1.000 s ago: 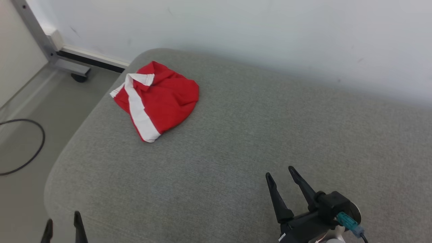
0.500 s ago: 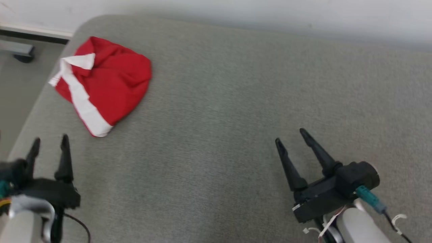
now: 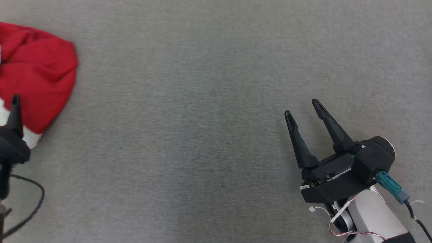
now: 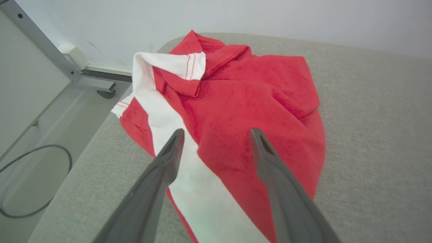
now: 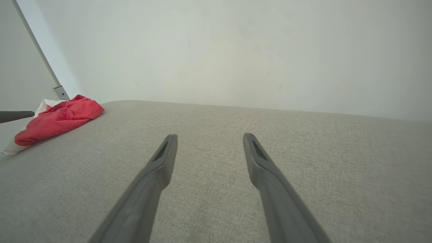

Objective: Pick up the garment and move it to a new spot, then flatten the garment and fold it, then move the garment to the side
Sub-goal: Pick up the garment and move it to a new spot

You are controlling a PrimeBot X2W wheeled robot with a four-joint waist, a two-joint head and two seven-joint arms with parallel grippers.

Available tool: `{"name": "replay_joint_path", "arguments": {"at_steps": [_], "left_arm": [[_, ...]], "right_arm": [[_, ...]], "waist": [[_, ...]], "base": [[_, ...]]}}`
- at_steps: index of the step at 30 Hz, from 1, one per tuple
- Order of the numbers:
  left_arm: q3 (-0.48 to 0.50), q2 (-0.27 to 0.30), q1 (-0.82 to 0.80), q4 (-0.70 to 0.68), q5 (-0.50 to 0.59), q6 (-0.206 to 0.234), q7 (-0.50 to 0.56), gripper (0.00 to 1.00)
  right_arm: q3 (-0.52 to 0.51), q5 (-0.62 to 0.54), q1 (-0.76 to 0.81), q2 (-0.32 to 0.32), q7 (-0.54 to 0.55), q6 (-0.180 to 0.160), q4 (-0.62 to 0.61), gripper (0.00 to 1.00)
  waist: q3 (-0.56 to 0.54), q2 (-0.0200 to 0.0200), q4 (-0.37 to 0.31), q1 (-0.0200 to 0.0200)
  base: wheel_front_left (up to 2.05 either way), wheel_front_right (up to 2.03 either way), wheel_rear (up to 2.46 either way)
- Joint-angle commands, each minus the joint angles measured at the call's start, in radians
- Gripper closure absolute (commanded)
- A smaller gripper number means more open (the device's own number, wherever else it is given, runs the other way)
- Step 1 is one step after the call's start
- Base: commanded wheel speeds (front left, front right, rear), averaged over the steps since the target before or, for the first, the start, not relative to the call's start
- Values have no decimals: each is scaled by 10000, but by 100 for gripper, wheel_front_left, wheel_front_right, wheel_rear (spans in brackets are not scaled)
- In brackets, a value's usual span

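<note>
Red garment [image 3: 37, 77] cut off at head view's edge, behind left claw [image 4: 216, 131].

You've got a grey fabric cushion [image 3: 202, 101] against a white wall [image 5: 236, 50]; beside it a metal frame post [image 4: 37, 33], black cable loop [image 4: 70, 162] on floor [image 4: 50, 128].

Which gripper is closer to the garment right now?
The left gripper: its open fingers frame the red and white garment from close by. The right gripper, also open, sits far off to the side above bare grey cushion.
</note>
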Motion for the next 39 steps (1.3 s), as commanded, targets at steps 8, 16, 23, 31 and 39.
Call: {"name": "replay_joint_path", "arguments": {"at_steps": [8,16,23,31,39], "left_arm": [[44,35,-617,1759,-531,439,2052,0],[-62,209,-948,2534,-549,514,2468,100],[-519,516,-1824,1513,-365,79,849,100],[-1971,-102,-2303,-73,-1078,23,194,100],[-3136,-1653,-1664,-1458,-1659,19,-976,100]], "right_arm": [[-108,100,-154,6,-6,-26,-252,0],[-207,164,-224,274,-8,-26,-96,0],[-372,228,-89,656,-7,-26,162,0],[-567,289,-38,1050,-7,-26,383,0],[-868,186,240,1409,-8,-26,713,0]], "waist": [[890,-2,-1205,-2],[586,-2,-1368,-2],[-136,-2,-1543,-2],[-828,-2,-1892,-2],[-1483,-2,-2362,-2]], "base": [[0,0,0],[0,0,0],[0,0,0],[0,0,0],[0,0,0]]}}
